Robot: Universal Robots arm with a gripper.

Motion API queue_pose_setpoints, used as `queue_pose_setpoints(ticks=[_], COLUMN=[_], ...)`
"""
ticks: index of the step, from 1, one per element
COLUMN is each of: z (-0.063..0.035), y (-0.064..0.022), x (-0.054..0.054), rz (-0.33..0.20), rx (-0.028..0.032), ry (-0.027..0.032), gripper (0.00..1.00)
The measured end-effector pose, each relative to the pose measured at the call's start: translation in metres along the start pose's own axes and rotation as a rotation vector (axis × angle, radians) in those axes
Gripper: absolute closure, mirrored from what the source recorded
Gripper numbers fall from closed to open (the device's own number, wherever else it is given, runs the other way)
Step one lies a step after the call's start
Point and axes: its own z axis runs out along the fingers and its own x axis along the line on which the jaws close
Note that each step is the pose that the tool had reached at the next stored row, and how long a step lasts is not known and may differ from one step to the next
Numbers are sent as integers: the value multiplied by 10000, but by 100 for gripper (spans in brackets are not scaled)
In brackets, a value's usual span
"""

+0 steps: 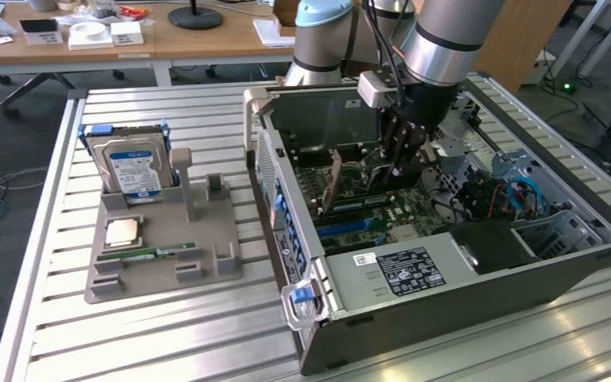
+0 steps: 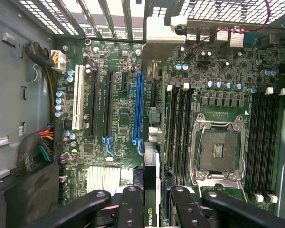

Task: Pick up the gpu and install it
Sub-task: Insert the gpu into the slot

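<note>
Inside the open computer case [image 1: 444, 310], the end effector [image 2: 154, 197] is gripping the gpu [image 2: 152, 187] on edge above the motherboard [image 2: 118, 118]. The card is riding slightly off the blue slot [image 2: 139, 109], so a push could be jamming its edge or snagging its bracket on the rear grille [image 2: 109, 19]. Memory slots [image 2: 178, 123] are crowding alongside, and a hard drive [image 1: 134, 167] is standing apart on the desk [image 1: 178, 342].
</note>
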Motion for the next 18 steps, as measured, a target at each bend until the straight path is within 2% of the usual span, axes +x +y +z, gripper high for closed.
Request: queue_pose_setpoints(ticks=[8,18], z=[0,1], y=[2,43], x=[0,-2], rz=[2,2], rx=[0,1], ry=[-1,0], gripper=[74,74])
